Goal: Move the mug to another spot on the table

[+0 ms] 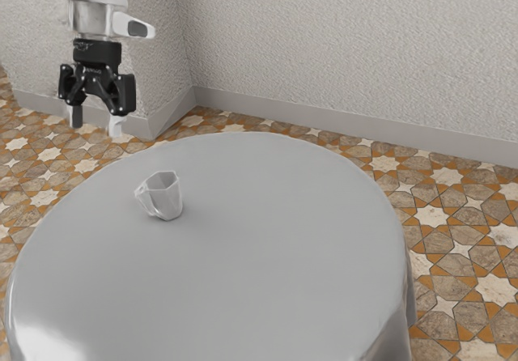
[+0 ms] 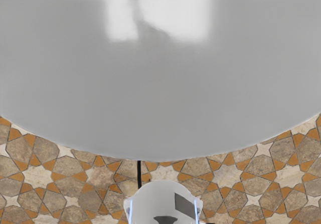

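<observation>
Indoor room with a home-like finish; the exact kind of room can't be told. Floor (image 1: 453, 215): decorative tiles with star and polygon patterns in orange, brown and cream. Wall (image 1: 340, 37): rough off-white plaster, with a corner jutting out toward the exterior view's left. Pale baseboard (image 1: 364, 122) along the wall's foot. Round, glossy grey tabletop (image 1: 267, 239) standing on the tiles, its curved edge over them in the wrist view.
</observation>
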{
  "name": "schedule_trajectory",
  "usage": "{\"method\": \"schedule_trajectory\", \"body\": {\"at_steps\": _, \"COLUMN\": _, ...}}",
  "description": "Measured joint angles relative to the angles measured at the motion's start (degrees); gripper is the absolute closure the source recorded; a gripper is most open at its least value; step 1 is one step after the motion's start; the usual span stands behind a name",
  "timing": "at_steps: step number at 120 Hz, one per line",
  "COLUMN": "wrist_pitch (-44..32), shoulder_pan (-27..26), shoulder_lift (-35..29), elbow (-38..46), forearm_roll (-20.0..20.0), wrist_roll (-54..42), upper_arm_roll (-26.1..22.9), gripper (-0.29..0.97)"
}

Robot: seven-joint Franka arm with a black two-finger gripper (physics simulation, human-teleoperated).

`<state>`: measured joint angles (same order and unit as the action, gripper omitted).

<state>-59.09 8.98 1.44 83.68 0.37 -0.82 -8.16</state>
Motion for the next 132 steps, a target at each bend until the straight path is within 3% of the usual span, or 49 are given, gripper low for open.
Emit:
{"method": "schedule_trajectory", "body": {"at_steps": 18, "wrist_pitch": -14.4, "shoulder_pan": 1.3, "shoulder_lift": 0.3, "elbow": 0.9, "forearm_roll": -0.7, "wrist_roll": -0.4, "upper_arm_roll": 0.7, "gripper": 0.00}}
{"method": "schedule_trajectory", "body": {"at_steps": 32, "wrist_pitch": -20.1, "shoulder_pan": 2.6, "shoulder_lift": 0.3, "elbow": 1.0, "forearm_roll": -1.0, "wrist_roll": -0.7, "upper_arm_roll": 1.1, "gripper": 0.00}}
{"method": "schedule_trajectory", "body": {"at_steps": 43, "wrist_pitch": -22.9, "shoulder_pan": 1.0, "shoulder_lift": -1.3, "elbow": 1.9, "forearm_roll": -0.8, "wrist_roll": -2.1, "upper_arm_roll": 4.2, "gripper": 0.00}}
{"method": "schedule_trajectory", "body": {"at_steps": 61, "wrist_pitch": -32.4, "shoulder_pan": 0.2, "shoulder_lift": -5.9, "elbow": 14.2, "forearm_roll": -0.7, "wrist_roll": -6.2, "upper_arm_roll": 9.4, "gripper": 0.00}}
{"method": "schedule_trajectory", "body": {"at_steps": 92, "wrist_pitch": -50.9, "shoulder_pan": 3.1, "shoulder_lift": -6.3, "elbow": 27.1, "forearm_roll": -1.2, "wrist_roll": -15.1, "upper_arm_roll": 13.7, "gripper": 0.00}}
{"method": "schedule_trajectory", "body": {"at_steps": 108, "wrist_pitch": -59.0, "shoulder_pan": 2.8, "shoulder_lift": -2.9, "elbow": 29.3, "forearm_roll": -2.2, "wrist_roll": -19.6, "upper_arm_roll": 14.0, "gripper": 0.00}}
{"method": "schedule_trajectory", "body": {"at_steps": 132, "wrist_pitch": -65.0, "shoulder_pan": 2.5, "shoulder_lift": 3.2, "elbow": 29.3, "forearm_roll": -2.8, "wrist_roll": -25.2, "upper_arm_roll": 14.0, "gripper": 0.00}}
